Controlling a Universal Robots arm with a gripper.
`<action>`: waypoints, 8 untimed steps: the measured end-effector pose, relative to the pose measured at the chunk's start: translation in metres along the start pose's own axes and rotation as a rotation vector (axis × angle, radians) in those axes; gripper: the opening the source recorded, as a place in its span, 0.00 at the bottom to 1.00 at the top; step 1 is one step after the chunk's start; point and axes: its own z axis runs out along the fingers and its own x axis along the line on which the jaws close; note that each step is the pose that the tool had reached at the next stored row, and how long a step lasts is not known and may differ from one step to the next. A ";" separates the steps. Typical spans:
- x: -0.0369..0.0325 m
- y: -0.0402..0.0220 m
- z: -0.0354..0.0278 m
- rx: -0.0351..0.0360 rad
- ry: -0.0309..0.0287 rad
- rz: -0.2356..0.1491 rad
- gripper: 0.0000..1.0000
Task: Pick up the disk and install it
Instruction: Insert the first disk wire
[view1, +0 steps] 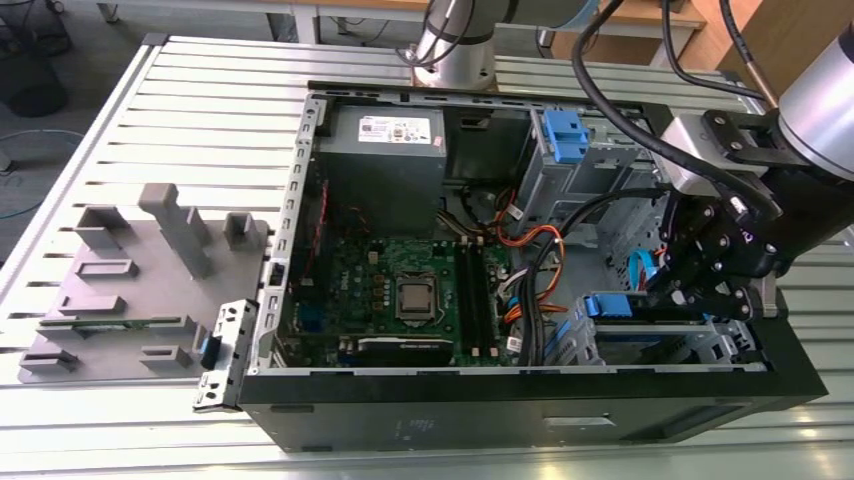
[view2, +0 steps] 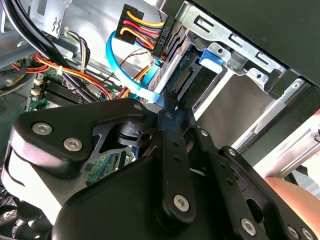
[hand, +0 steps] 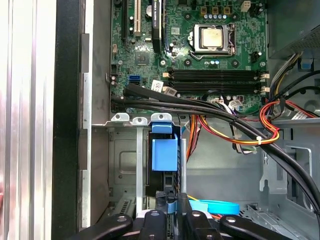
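claw (view1: 683, 296) at disk (hand: 164, 155), in bay

White sticker (view1: 398, 129) on the grey power-supply box (view1: 387, 150) at the case's eleven o'clock, print too small to read, small white label (hand: 157, 84) on the motherboard (hand: 200, 55), possibly a code, lettering illegible, no text readable elsewhere

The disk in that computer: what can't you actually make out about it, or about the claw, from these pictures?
- Disk: in the first wrist view its blue bracket shows in the bay; the label is hidden.
- Disk in the exterior view: the gripper covers part of it, so how deep it sits is unclear.
- Gripper in the second wrist view: its own black linkage hides the fingertips, so open or shut cannot be told.
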 end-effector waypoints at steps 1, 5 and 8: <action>0.0000 0.0000 0.0000 0.0000 0.0000 0.000 0.24; 0.0000 0.0000 0.0000 0.0000 0.0001 0.000 0.24; 0.0000 0.0000 0.0000 0.0000 0.0002 0.000 0.24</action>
